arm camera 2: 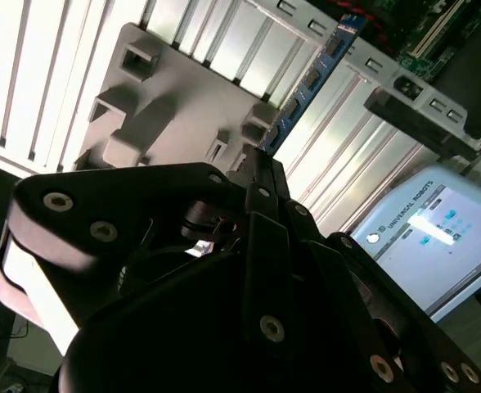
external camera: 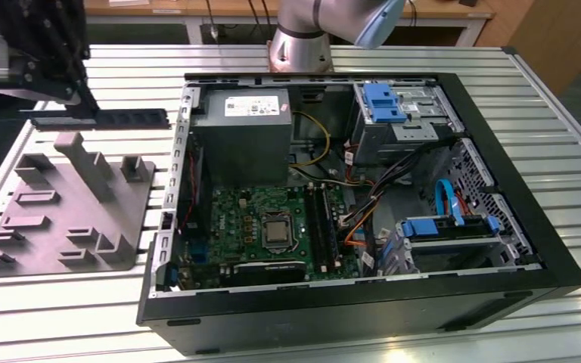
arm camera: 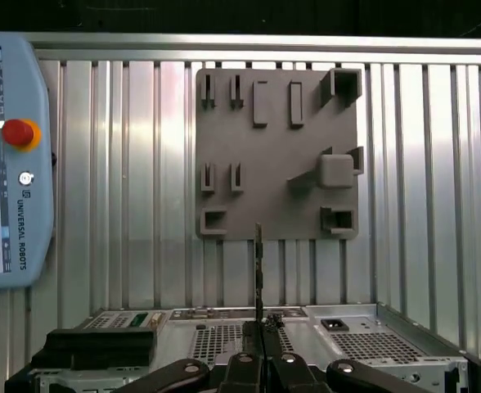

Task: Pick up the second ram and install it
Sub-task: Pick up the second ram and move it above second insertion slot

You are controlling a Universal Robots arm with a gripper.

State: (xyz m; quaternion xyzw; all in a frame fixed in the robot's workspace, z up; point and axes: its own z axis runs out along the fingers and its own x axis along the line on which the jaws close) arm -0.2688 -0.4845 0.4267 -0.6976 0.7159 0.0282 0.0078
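Dark ram (external camera: 129,118) hangs level above the grey holder (external camera: 28,227), clear of it, clamped near its middle by the pincer (external camera: 69,115). In the first wrist view the ram (arm camera: 258,262) juts edge-on from the pincer (arm camera: 261,360) toward the holder (arm camera: 277,155). The holder lies on the ribbed bench (external camera: 69,302) beside the open case (external camera: 371,318), on the exterior view's left.

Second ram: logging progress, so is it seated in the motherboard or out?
Out. The gripper holds the ram level in the air over the grey fixture, outside the case on the exterior view's left.
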